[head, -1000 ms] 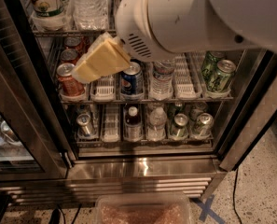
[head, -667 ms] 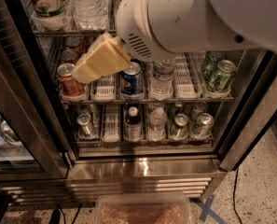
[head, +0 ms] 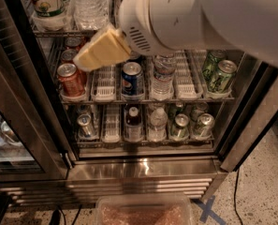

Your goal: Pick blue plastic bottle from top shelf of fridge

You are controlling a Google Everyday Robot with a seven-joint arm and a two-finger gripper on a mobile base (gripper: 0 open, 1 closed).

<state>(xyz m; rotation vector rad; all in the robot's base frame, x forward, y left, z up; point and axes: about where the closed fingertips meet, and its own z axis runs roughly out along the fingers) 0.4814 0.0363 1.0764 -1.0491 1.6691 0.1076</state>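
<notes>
Gripper (head: 102, 50), claw wide open and empty, sits just below the top shelf (head: 59, 31) where the blue plastic bottle (head: 47, 1) stands far left in the fridge (head: 143, 170), so rising it may snag the rack or topple the bottle.

One claw (head: 102, 49) before the fridge (head: 143, 170), two green cans (head: 225, 74) (head: 212, 61), one blue Pepsi can (head: 132, 77)

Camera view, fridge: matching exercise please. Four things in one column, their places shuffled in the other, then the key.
1. blue plastic bottle
2. red can
3. green cans
4. gripper

A. right end of the middle rack
B. left end of the top shelf
C. left end of the middle rack
D. in front of the racks, just below top-shelf level, left of centre

Pairs: 1-B, 2-C, 3-A, 4-D
</notes>
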